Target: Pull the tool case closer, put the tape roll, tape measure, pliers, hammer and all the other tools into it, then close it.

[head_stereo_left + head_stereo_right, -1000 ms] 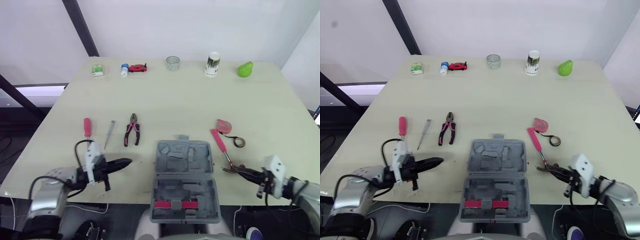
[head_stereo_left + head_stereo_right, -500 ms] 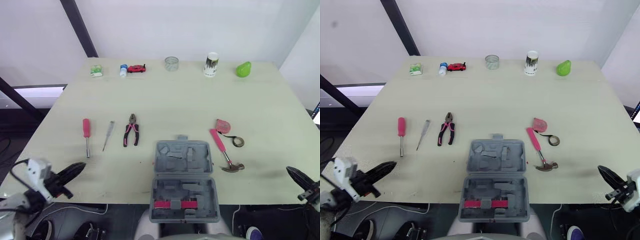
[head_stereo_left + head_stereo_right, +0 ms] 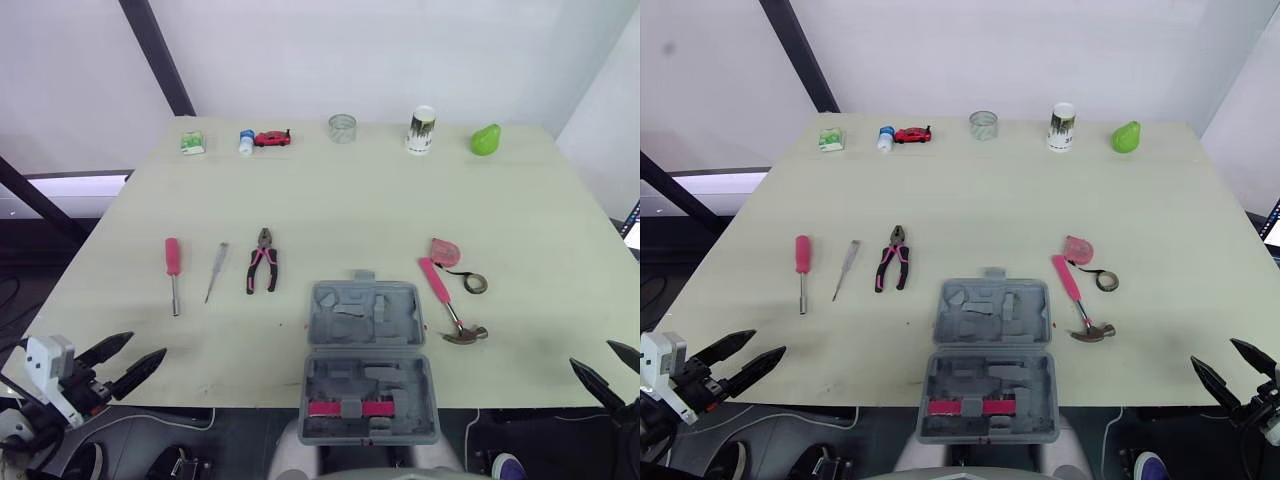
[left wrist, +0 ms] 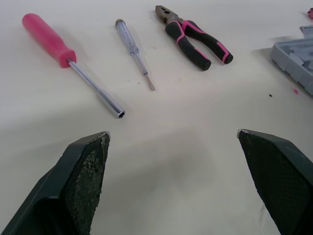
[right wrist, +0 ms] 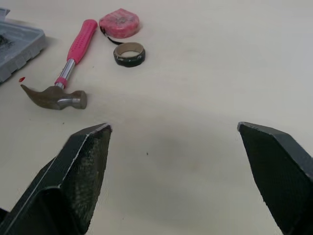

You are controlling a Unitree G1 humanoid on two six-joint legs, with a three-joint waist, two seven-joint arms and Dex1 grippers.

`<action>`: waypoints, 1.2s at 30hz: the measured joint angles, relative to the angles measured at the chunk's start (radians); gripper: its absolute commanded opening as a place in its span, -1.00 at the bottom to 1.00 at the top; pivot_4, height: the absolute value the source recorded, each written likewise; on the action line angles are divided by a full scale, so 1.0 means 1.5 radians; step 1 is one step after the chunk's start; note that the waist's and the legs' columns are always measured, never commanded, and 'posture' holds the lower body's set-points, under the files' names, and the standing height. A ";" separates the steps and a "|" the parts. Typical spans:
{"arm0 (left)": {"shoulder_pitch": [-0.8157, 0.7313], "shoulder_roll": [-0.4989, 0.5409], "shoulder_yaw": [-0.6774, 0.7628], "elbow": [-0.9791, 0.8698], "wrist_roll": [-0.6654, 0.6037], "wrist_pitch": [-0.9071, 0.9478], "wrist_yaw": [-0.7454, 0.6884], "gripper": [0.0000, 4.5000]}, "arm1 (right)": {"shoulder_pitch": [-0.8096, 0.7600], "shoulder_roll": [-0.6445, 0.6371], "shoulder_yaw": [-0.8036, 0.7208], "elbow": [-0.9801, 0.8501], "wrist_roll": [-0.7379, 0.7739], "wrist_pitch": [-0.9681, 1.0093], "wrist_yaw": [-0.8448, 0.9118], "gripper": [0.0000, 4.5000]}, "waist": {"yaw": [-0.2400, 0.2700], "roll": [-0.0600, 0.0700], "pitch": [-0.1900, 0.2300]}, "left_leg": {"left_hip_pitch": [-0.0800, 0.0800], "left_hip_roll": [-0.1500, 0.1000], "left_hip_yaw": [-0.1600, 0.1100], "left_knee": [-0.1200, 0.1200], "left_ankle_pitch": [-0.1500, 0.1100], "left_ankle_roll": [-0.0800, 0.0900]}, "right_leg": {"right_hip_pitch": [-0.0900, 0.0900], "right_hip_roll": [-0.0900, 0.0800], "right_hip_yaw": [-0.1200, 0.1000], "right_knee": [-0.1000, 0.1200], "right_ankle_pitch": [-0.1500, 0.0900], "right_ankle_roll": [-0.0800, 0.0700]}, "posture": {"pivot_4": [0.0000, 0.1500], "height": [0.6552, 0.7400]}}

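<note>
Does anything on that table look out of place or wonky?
The open grey plastic tool case seems to overhang the near edge of the pale wooden table, which looks precarious. Nothing looks spilled or broken.

Ahead of our left hand (image 3: 146, 345), some way in from the counter's (image 3: 330, 200) near edge, we find the screwdriver (image 3: 173, 262). A second screwdriver (image 3: 216, 270) and the pliers (image 3: 264, 261) lie further to that hand's right. The tool case (image 3: 368, 355) sits between our hands. Ahead and left of our right hand (image 3: 591, 354) lies the hammer (image 3: 448, 300), with the tape roll (image 3: 477, 284) beyond its head and the tape measure (image 3: 446, 251) behind the roll.
</note>
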 measured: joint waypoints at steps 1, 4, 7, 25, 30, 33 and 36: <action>0.000 0.000 -0.001 -0.008 -0.001 0.003 -0.001 1.00 | -0.001 -0.001 0.000 -0.007 -0.004 0.003 -0.010 0.99 | 0.000 0.000 0.000 | 0.000 0.000 0.000 0.000 0.000 0.000 | 0.000 0.000 0.000 0.000 0.000 0.000 | 1.00 1.00; 0.000 0.000 -0.005 -0.037 -0.005 0.013 -0.009 1.00 | -0.009 -0.014 0.003 -0.030 -0.016 0.028 -0.034 0.99 | 0.000 0.000 0.000 | 0.000 0.000 0.000 0.000 0.000 0.000 | 0.000 0.000 0.000 0.000 0.000 0.000 | 1.00 1.00; -0.012 0.001 -0.013 -0.058 -0.009 0.030 -0.011 1.00 | -0.027 -0.031 0.010 -0.053 -0.025 0.056 -0.054 0.99 | 0.000 0.000 0.000 | 0.000 0.000 0.000 0.000 0.000 0.000 | 0.000 0.000 0.000 0.000 0.000 0.000 | 1.00 1.00; -0.164 0.042 -0.235 -0.329 -0.058 0.188 -0.070 1.00 | -0.483 -0.306 0.411 0.002 -0.213 0.293 0.082 0.99 | 0.000 0.002 0.002 | -0.002 0.000 0.000 -0.001 0.000 0.000 | -0.002 0.002 0.001 -0.001 0.001 0.002 | 1.00 1.00; -0.201 0.054 -0.270 -0.348 -0.059 0.187 -0.103 1.00 | -0.629 -0.302 0.545 0.064 -0.307 0.282 0.162 0.99 | 0.000 0.003 0.003 | -0.002 -0.001 0.000 0.000 0.000 0.000 | -0.002 0.001 0.001 -0.001 0.001 0.002 | 1.00 1.00; -0.232 0.054 -0.294 -0.371 -0.060 0.179 -0.130 1.00 | -0.708 -0.277 0.629 0.099 -0.375 0.265 0.216 0.99 | -0.001 0.003 0.003 | -0.002 0.000 0.000 0.000 0.000 0.000 | -0.002 0.002 0.001 0.000 0.001 0.002 | 1.00 1.00; -0.236 0.053 -0.296 -0.379 -0.061 0.176 -0.139 1.00 | -0.724 -0.256 0.669 0.129 -0.412 0.248 0.228 0.99 | 0.000 0.003 0.003 | -0.003 0.000 0.000 0.000 0.000 0.000 | -0.002 0.002 0.000 0.000 0.001 0.002 | 1.00 1.00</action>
